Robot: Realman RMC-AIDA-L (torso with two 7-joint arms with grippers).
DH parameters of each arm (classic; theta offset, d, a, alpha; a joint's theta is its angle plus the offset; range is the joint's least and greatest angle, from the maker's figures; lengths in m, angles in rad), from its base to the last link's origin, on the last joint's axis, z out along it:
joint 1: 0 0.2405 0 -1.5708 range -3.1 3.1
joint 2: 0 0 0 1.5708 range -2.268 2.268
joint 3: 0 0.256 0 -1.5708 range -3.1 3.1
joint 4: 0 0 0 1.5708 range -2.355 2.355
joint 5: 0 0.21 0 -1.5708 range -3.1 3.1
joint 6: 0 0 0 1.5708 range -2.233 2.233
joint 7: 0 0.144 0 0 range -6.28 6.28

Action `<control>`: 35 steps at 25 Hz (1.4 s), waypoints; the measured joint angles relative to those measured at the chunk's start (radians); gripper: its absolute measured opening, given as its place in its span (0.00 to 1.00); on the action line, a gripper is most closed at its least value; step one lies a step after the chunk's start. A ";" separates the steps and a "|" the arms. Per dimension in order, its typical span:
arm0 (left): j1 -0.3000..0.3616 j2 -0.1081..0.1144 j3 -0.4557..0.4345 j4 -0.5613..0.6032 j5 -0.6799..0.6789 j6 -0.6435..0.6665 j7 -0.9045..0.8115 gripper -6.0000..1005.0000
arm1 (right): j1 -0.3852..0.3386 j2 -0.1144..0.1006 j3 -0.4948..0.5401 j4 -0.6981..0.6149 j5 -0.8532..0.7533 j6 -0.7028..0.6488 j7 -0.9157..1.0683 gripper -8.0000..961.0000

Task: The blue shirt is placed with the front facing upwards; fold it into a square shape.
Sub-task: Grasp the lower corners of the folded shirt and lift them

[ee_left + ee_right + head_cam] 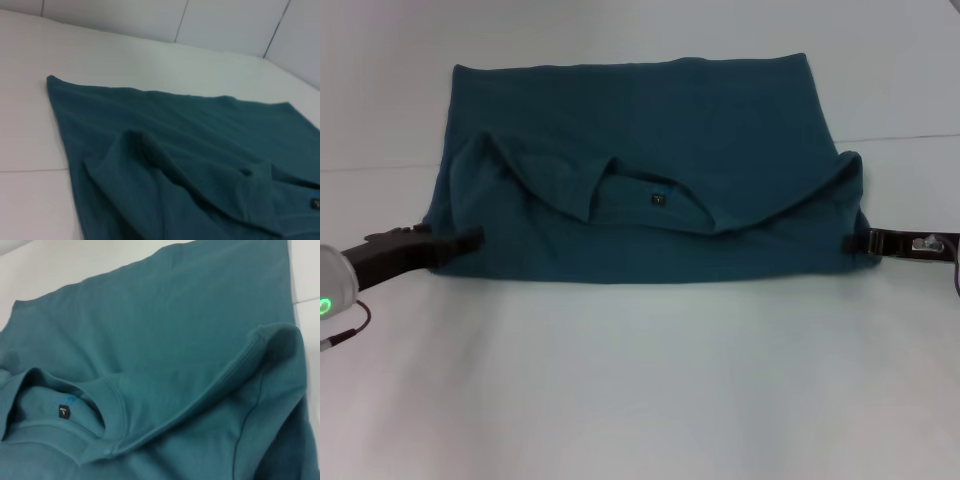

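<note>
- Blue shirt (pixel 650 170) lay half-folded, long axis left-right on worktop (pixel 640 390).
- Left gripper (pixel 470 239) and right gripper (pixel 852 243) at its near corners; jaws' state unclear.

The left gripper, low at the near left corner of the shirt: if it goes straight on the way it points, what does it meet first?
The left gripper points toward the robot's right, its tip already at the edge of the dark teal-blue soft cotton shirt. It would probably push straight into that folded fabric.

Shirt (pixel 720 120) on table (pixel 640 400), left hand (pixel 470 240) and right hand (pixel 850 243) flanking
</note>
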 joint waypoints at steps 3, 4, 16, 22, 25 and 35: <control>-0.004 -0.005 0.034 -0.002 0.000 -0.029 0.029 0.85 | -0.003 -0.002 0.000 0.000 0.010 -0.010 0.000 0.04; -0.004 -0.007 0.046 -0.002 0.000 -0.041 0.032 0.85 | -0.004 -0.003 0.000 0.000 0.012 -0.011 0.000 0.04; -0.006 -0.016 0.137 -0.012 0.032 -0.174 0.035 0.85 | -0.007 -0.004 0.000 0.000 0.019 -0.013 0.000 0.04; -0.006 -0.016 0.138 -0.015 0.053 -0.180 0.036 0.84 | -0.007 -0.004 0.000 0.000 0.019 -0.009 0.002 0.04; -0.006 -0.016 0.144 -0.015 0.055 -0.180 0.036 0.84 | -0.005 -0.004 0.000 0.000 0.019 -0.008 0.002 0.04; -0.014 -0.017 0.194 -0.016 0.075 -0.179 0.036 0.84 | -0.006 -0.005 0.005 0.000 0.018 -0.006 0.000 0.04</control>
